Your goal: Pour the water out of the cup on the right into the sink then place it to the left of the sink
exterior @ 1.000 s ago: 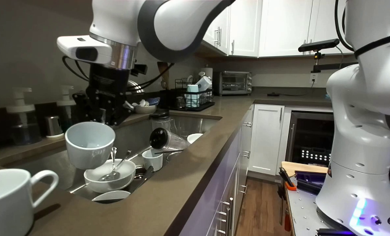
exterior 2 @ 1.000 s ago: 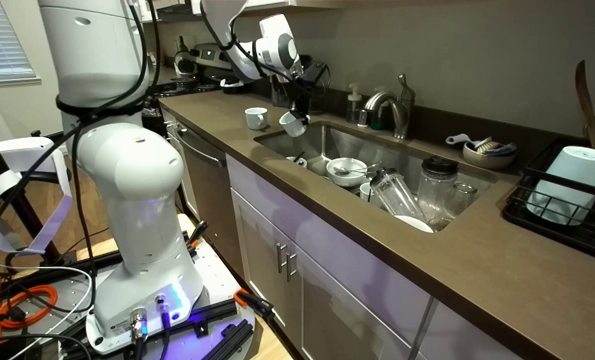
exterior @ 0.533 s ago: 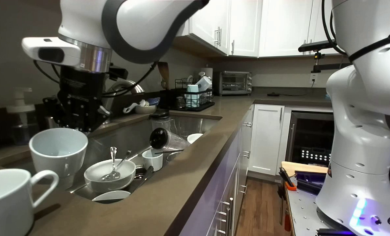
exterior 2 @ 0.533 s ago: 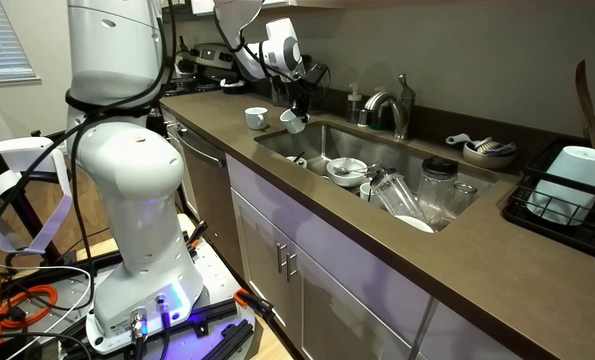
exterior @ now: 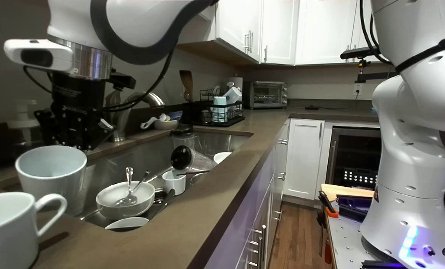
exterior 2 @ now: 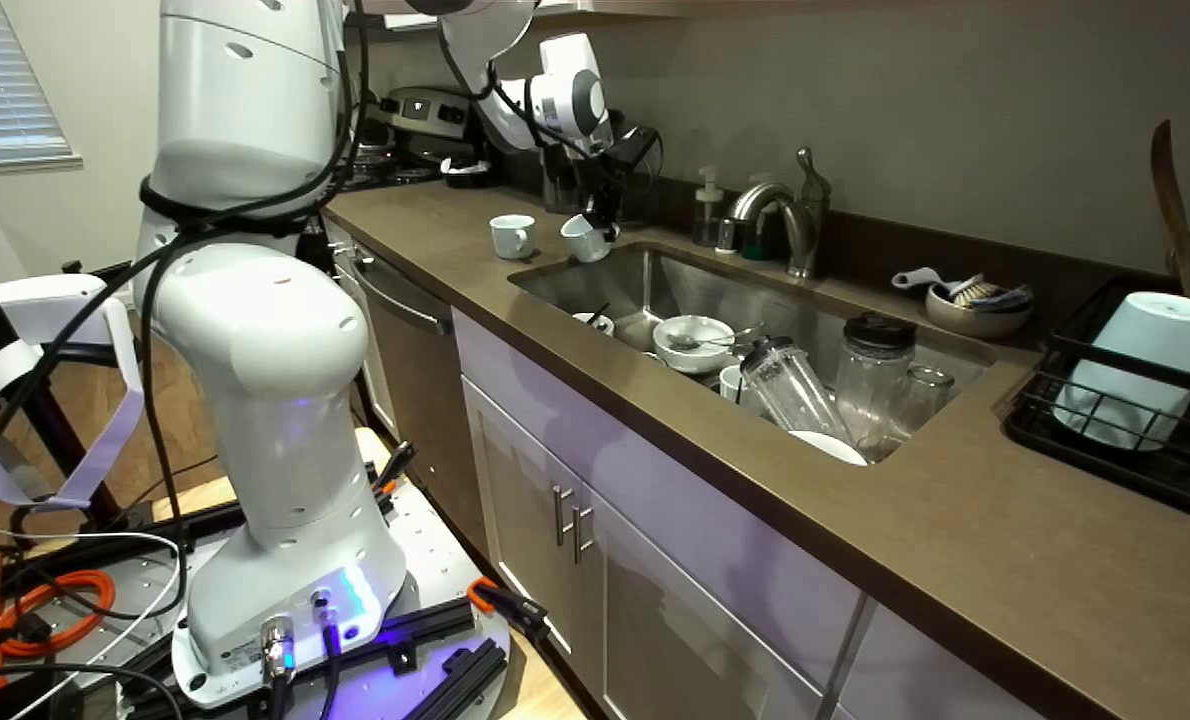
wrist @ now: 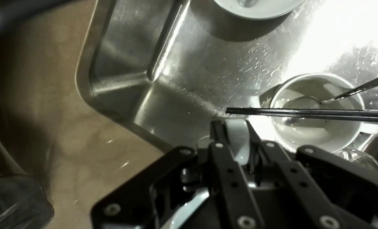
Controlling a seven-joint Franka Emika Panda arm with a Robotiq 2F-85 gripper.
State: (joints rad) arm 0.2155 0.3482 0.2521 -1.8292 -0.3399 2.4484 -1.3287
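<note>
A white ceramic mug (exterior 2: 583, 240), tilted with its mouth up and toward the left, hangs just below the end effector (wrist: 236, 135), which pinches what looks like its handle. It is at the left end of the steel sink (exterior 2: 755, 302). Leftward on the desk (exterior 2: 425, 225) stands a second white mug (exterior 2: 510, 237); the likely move is left, down, and level.

The plain, glossy white cup (exterior: 54, 183) is held in the air near an end corner of the sink (exterior 2: 695, 285), tilted, its wide round mouth angled upward and sideways. The sink is 1 long, recessed stainless-steel basin with rounded corners.
</note>
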